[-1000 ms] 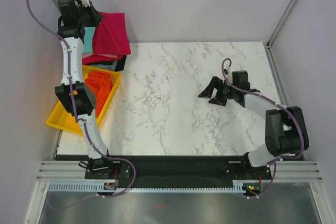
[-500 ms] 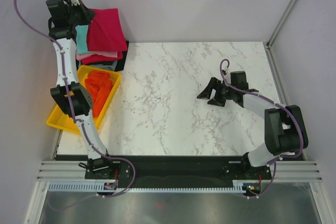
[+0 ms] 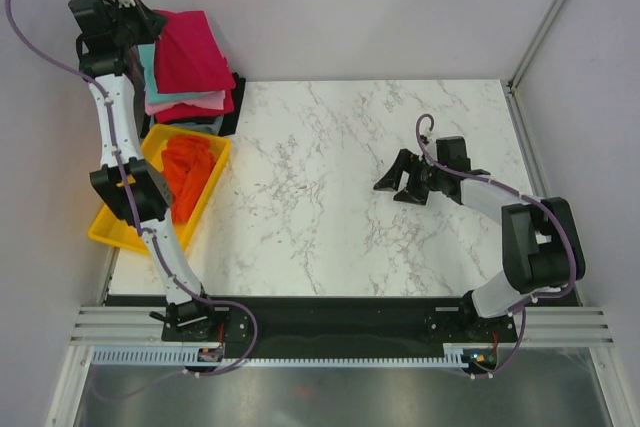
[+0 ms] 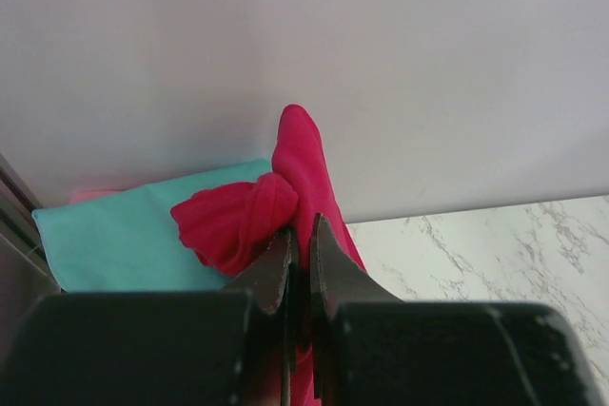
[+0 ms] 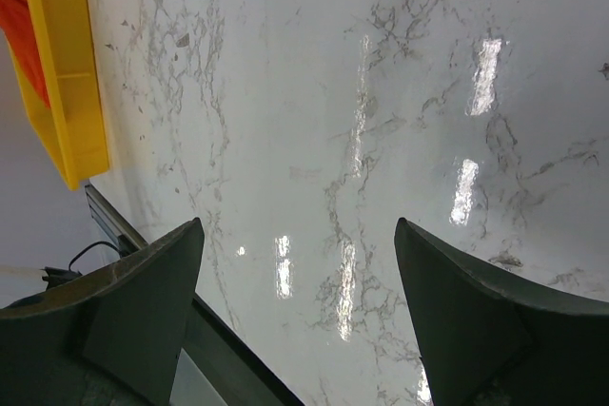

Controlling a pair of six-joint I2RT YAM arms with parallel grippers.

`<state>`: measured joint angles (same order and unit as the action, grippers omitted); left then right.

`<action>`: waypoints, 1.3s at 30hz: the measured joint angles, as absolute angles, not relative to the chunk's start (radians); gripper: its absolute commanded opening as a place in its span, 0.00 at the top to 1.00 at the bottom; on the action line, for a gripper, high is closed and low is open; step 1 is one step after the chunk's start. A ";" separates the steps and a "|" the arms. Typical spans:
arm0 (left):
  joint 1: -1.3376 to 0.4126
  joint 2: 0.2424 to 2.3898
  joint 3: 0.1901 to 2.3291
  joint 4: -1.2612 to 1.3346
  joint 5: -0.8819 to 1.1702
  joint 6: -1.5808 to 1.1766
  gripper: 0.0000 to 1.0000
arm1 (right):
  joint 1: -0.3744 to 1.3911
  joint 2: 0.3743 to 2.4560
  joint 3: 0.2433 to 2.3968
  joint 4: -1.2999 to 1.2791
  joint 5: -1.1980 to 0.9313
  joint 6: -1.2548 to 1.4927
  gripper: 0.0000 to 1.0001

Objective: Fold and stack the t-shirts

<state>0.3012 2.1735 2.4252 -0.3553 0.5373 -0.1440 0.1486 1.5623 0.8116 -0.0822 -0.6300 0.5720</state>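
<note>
- White marble tabletop (image 3: 330, 177), with pale walls (image 3: 400, 7) behind it, carries a pile (image 3: 205, 112) of folded shirts at its far left corner.
- The crimson t-shirt (image 4: 238, 221) is pinched in the left gripper (image 4: 301, 235). The jaws are closed tight on a bunched fold, and the rest of the cloth spreads beyond the tips over the top of the pile.
- The teal t-shirt (image 4: 124, 240) lies flat to the left of those jaws, under the crimson one. A pink t-shirt (image 3: 185, 102) lies below it.
- The orange t-shirt (image 3: 190, 167) lies crumpled in the yellow tray (image 3: 110, 232), well apart from both pairs of jaws.
- The right gripper (image 3: 398, 185) hangs over bare marble, jaws spread wide, with nothing between them. The tray's corner lies far ahead to their left.
</note>
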 measured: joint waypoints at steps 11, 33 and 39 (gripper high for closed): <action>0.354 2.333 2.482 -0.184 0.582 -0.206 0.98 | 0.154 1.611 0.812 -0.087 -0.622 0.568 0.10; 0.393 2.562 2.473 0.131 0.270 -0.215 0.14 | 0.155 1.724 0.869 -0.094 -0.629 0.554 0.10; 0.397 2.467 2.293 0.130 0.224 -0.220 0.00 | 0.161 1.723 0.870 -0.094 -0.627 0.553 0.11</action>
<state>0.3973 2.4668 2.2929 0.1303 0.2241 -0.2203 0.1608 1.7233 0.8696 -0.0940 -0.6273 0.5529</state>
